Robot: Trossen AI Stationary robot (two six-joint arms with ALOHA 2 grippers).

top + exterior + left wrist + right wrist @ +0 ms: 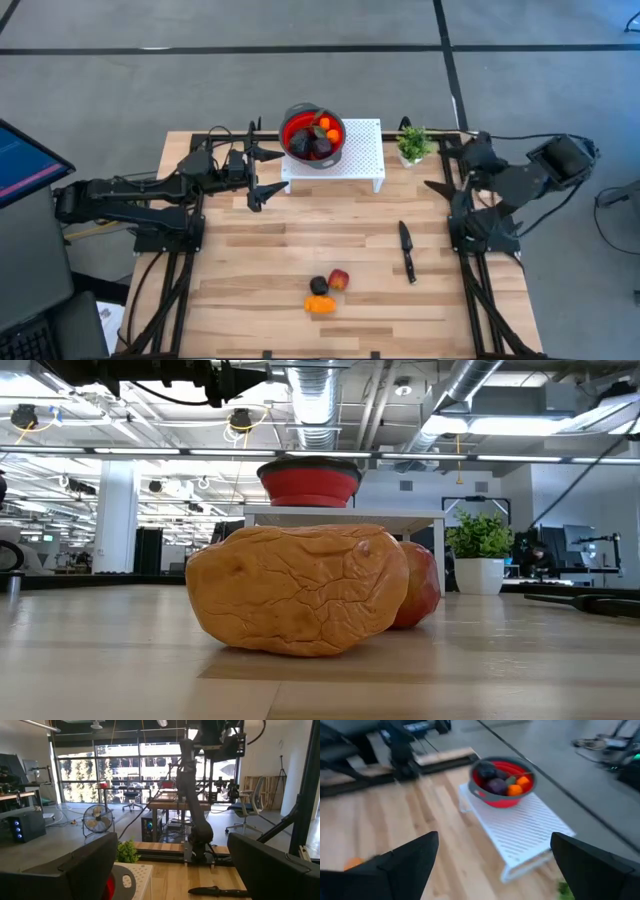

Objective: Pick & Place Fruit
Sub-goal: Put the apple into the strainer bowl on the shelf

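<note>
Three fruits (325, 292) lie loose near the table's (250, 290) 6 o'clock edge, bare wood around them; the rest fill the red bowl (313, 135) on the white rack (360, 150) at 12. Left gripper (262, 178) at 10 and right gripper (447, 170) at 2 both hang spread, empty. The orange piece hides the plum in the low view.

Wrinkled matt orange fruit (300, 592), pale wood-plank table (260, 262), perforated white rack (362, 150)

A bright open workshop with tall windows (150, 772), a grey floor (120, 90), ceiling ducts (320, 400) and a standing fan (98, 819).
</note>
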